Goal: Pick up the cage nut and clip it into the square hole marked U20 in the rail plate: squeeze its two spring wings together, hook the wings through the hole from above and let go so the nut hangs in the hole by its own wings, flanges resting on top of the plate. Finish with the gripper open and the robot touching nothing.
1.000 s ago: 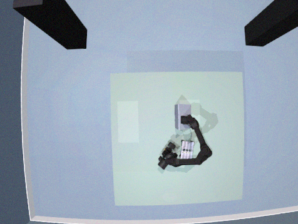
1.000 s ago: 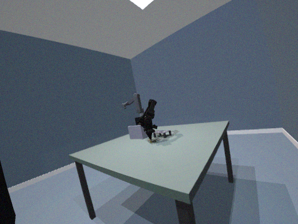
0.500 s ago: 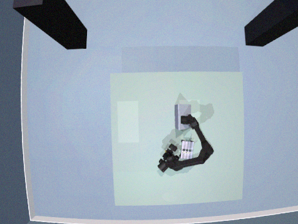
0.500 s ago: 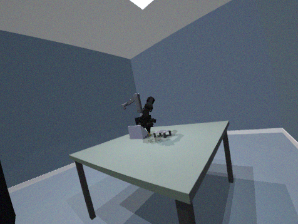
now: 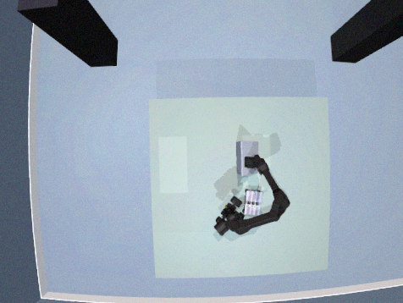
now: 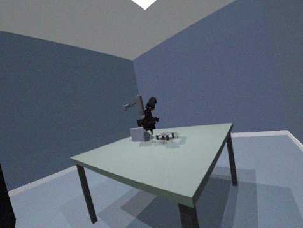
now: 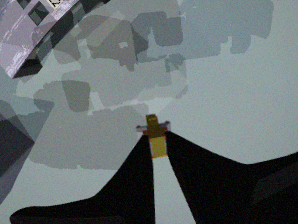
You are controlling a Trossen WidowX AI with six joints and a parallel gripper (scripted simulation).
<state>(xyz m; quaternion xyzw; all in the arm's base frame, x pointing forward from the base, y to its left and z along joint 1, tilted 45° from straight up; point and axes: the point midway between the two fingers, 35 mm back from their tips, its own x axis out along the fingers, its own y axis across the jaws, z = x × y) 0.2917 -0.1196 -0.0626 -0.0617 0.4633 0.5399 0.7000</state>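
Gripper (image 5: 229,207) (image 6: 152,130) (image 7: 156,139) nearly closed, pinching the yellow cage nut (image 6: 152,134) (image 7: 158,146) between its fingertips; nut held above the table (image 5: 190,254) (image 6: 153,162) (image 7: 240,110), left of the rail plate (image 5: 253,196) (image 6: 165,134) (image 7: 17,50) in top view, apart from it

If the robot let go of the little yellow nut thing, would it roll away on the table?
Probably not far: the cage nut looks blocky, with a squarish yellow body rather than a round one. It might tip over, though, since it looks narrow and small pieces stick out at its sides. The end effector has it pinched between its fingertips.
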